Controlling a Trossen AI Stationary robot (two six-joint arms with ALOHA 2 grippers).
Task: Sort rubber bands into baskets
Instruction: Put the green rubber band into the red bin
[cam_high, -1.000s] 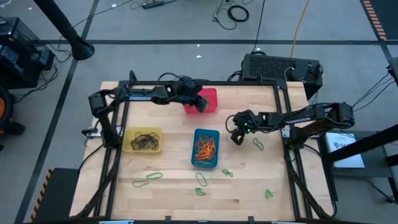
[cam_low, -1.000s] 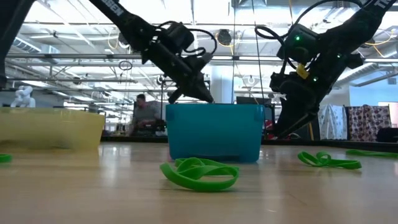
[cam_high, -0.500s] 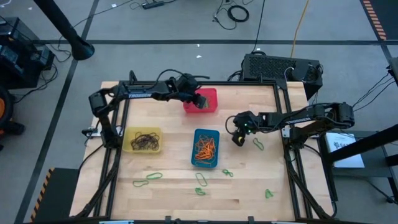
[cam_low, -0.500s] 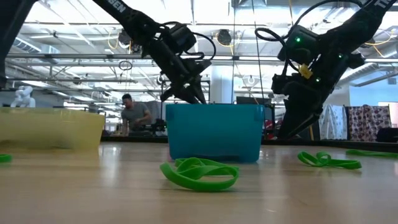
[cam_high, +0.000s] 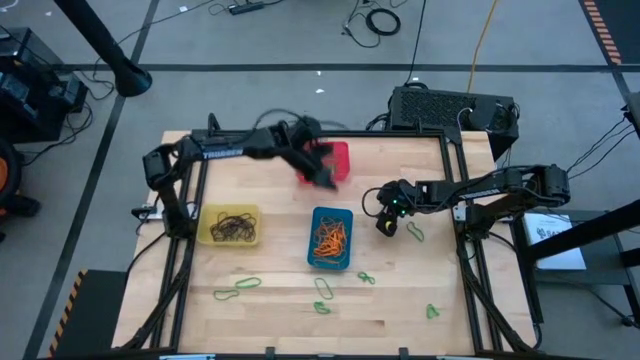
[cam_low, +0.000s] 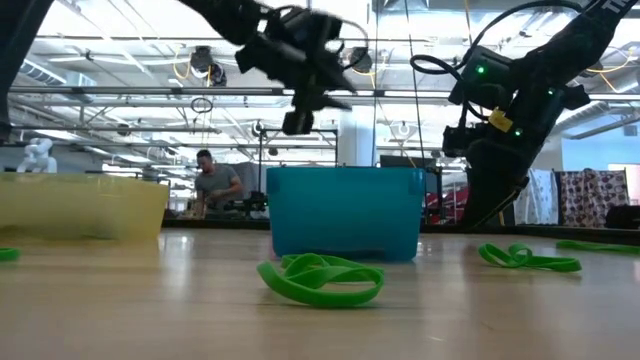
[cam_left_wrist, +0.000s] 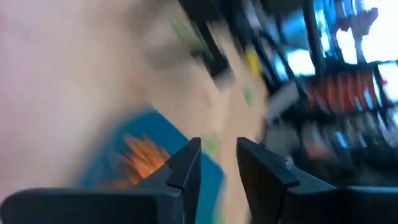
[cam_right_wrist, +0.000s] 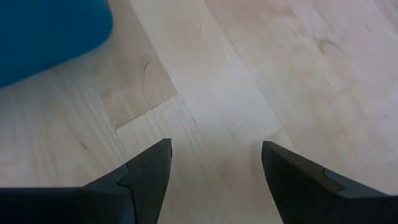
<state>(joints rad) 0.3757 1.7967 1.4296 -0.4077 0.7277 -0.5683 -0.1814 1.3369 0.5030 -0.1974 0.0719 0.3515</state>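
Overhead and desk-level views of a wooden desk (cam_high: 400, 300) with three baskets. The yellow basket (cam_high: 231, 225) holds dark rubber bands (cam_high: 233, 228); the blue basket (cam_high: 331, 238) holds orange rubber bands (cam_high: 329, 237). The red basket (cam_high: 334, 157), at the far side, is partly covered by the left arm, and its contents cannot be made out.

The left end effector (cam_high: 322, 175) is smeared by motion in the overhead view, at the near edge of the red basket. In its wrist view the fingers (cam_left_wrist: 186, 167) stand a narrow gap apart with nothing visible between them; that view is heavily blurred, showing the blue basket with an orange patch. At desk level it sits raised above the blue basket's rim.

The right end effector (cam_high: 387, 222) is low over bare wood between the blue basket and a green rubber band (cam_high: 415, 233) just beside it. Its fingers (cam_right_wrist: 144, 171) are wide apart and empty; only a corner of the blue basket enters that view.

Further green rubber bands lie loose on the near half of the desk (cam_high: 238, 289) (cam_high: 323, 290) (cam_high: 366, 277) (cam_high: 432, 312). At desk level the nearest one (cam_low: 322, 279) lies in front of the blue basket. A person (cam_low: 208, 180) is seen in the room behind, in the gap between the yellow and blue baskets.
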